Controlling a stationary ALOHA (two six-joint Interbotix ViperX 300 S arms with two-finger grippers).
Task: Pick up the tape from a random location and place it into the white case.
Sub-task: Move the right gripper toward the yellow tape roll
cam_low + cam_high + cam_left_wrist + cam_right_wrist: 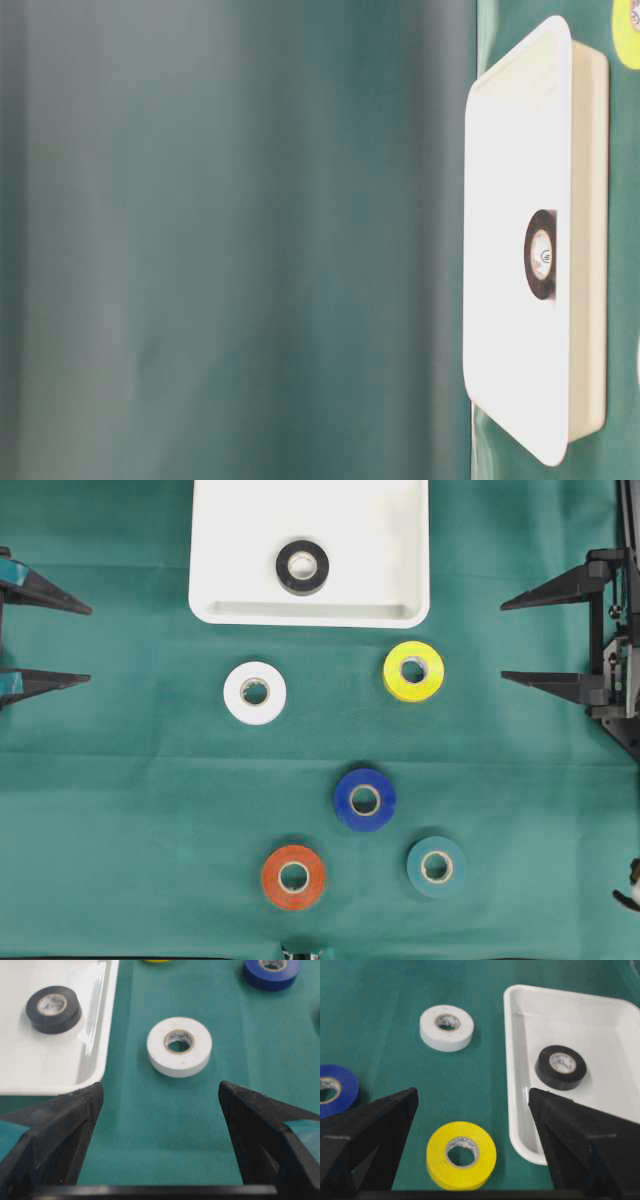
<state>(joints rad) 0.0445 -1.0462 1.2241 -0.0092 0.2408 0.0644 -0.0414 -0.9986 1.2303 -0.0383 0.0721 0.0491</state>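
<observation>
The white case (230, 540) lies at the back middle of the green cloth, with a black tape roll (283, 568) flat inside it. On the cloth in front of it lie a white roll (235, 695) and a yellow roll (396, 675). My left gripper (89, 643) hovers open at the left edge with nothing between its fingers; in its wrist view the white roll (157, 1047) lies ahead of it. My right gripper (502, 642) is open and empty at the right edge; in its wrist view the yellow roll (437, 1152) on the cloth shows low between its fingers.
Nearer the front lie a blue roll (345, 802), an orange roll (273, 878) and a teal roll (417, 868). The table-level view shows the case (510, 150) side-on with the black roll (528, 255) in it.
</observation>
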